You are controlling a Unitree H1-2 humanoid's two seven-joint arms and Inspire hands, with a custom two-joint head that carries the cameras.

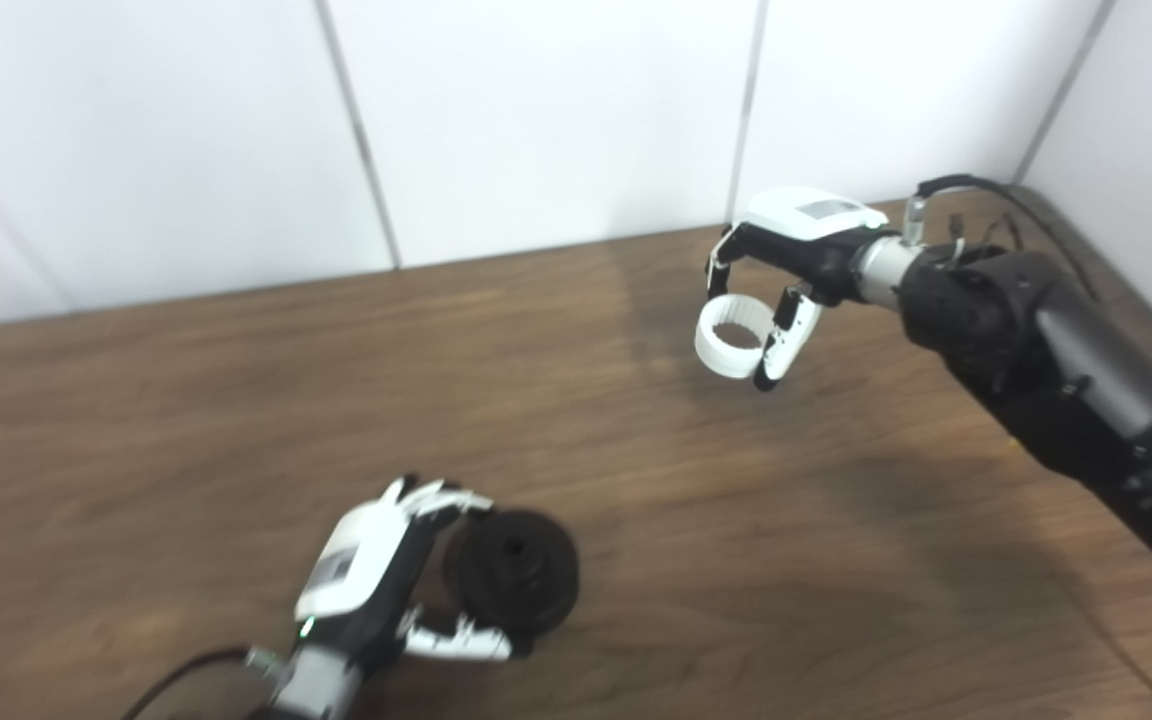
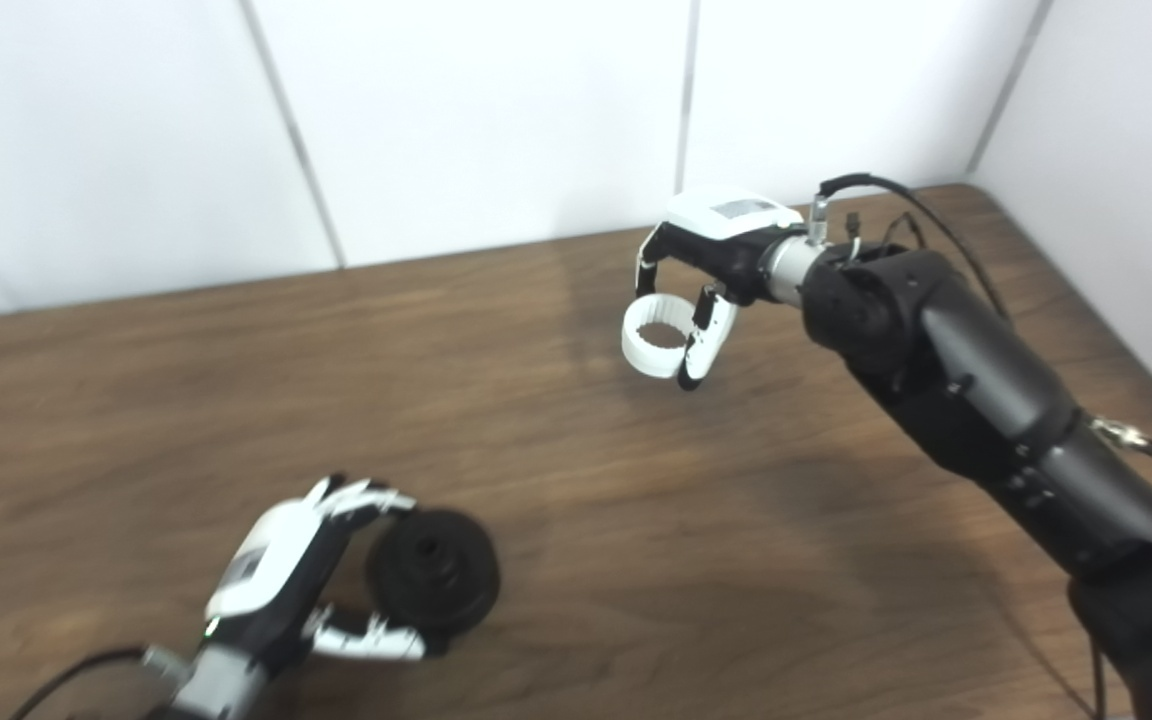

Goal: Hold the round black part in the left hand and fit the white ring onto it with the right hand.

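With the left robot hand (image 1: 386,560) gripping the round black part (image 1: 514,582) and the right robot hand (image 1: 786,270) pinching the white ring (image 1: 731,337) well apart from it, a tilted approach may jam the ring.

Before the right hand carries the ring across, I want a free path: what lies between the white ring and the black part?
Only bare wooden table lies between the white ring and the black part, plain in both eye views.

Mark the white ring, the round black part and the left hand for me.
white ring (image 1: 733,347), left eye view, on its front rim.
round black part (image 1: 516,580), left eye view, on its face beside the centre hole.
left hand (image 2: 271,565), right eye view, on its white back.
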